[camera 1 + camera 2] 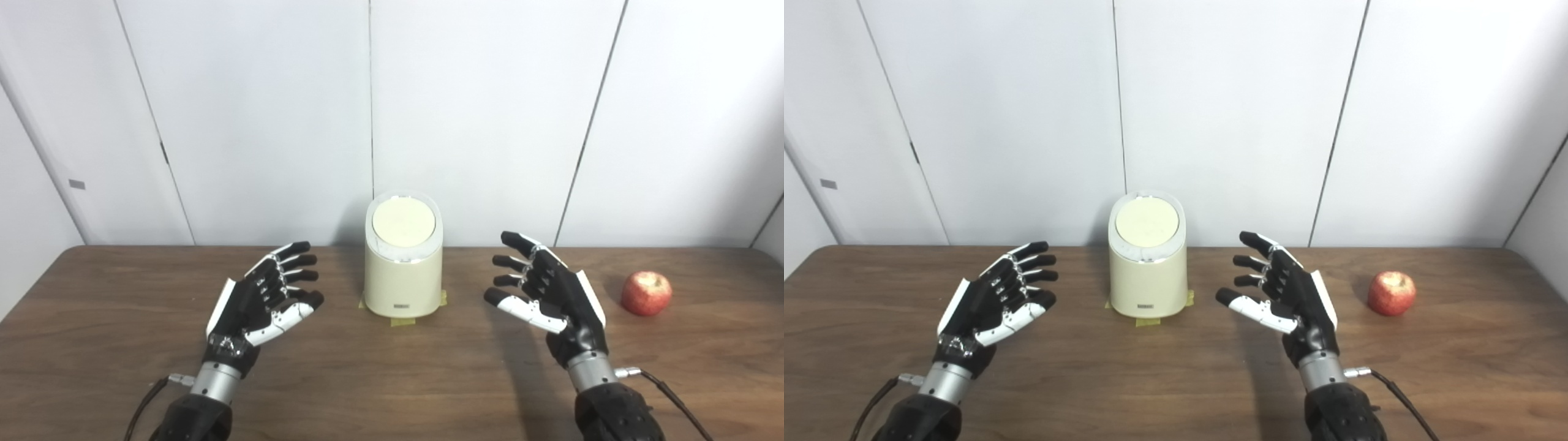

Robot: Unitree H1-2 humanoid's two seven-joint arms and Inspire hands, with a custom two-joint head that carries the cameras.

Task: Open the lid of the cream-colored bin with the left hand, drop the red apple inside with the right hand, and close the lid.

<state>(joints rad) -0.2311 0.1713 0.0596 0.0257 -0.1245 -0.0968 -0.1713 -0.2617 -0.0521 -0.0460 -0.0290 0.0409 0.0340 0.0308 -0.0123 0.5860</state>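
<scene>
Holding nothing, our left hand (263,300) and right hand (548,294) float with fingers spread beside the cream bin (403,275). Its lid (403,222) is down. The red apple (646,293) sits far right on the table (392,380).

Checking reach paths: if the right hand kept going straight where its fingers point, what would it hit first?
Probably the bin: the right hand points up-left toward its upper side. Depth is unclear, so it might pass just behind.
</scene>
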